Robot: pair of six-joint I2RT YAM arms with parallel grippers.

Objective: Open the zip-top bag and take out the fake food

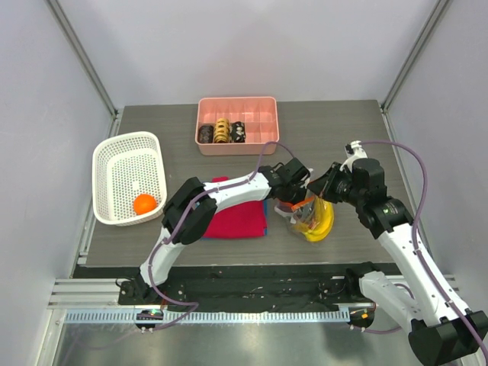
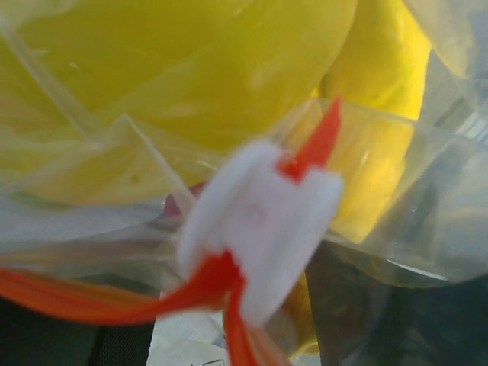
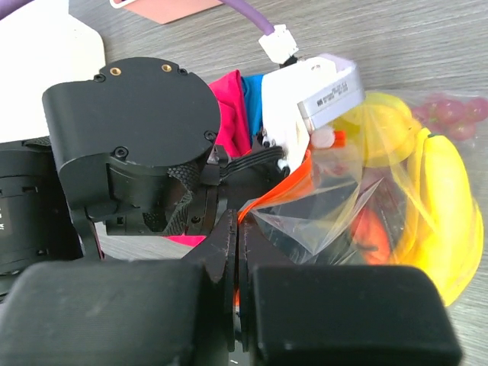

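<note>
The clear zip-top bag [image 1: 306,213] stands right of centre, bunched upright between both grippers. A yellow banana [image 3: 446,206] and a small red fruit [image 3: 451,110] show through its plastic. My right gripper [image 3: 239,223] is shut on the bag's orange zip strip [image 3: 278,191] at the mouth. My left gripper [image 1: 296,198] is pushed against the bag's top from the left, its fingers hidden. Its wrist view is filled by the banana [image 2: 191,91], the white slider [image 2: 259,229] and the zip strip [image 2: 91,301]. A round orange ball [image 1: 144,203] lies in the white basket [image 1: 114,164].
A folded red shirt [image 1: 236,219] lies just left of the bag, under the left arm. A pink tray [image 1: 263,107] holding brown and dark ring pieces [image 1: 222,132] stands at the back. The basket sits at the table's left edge.
</note>
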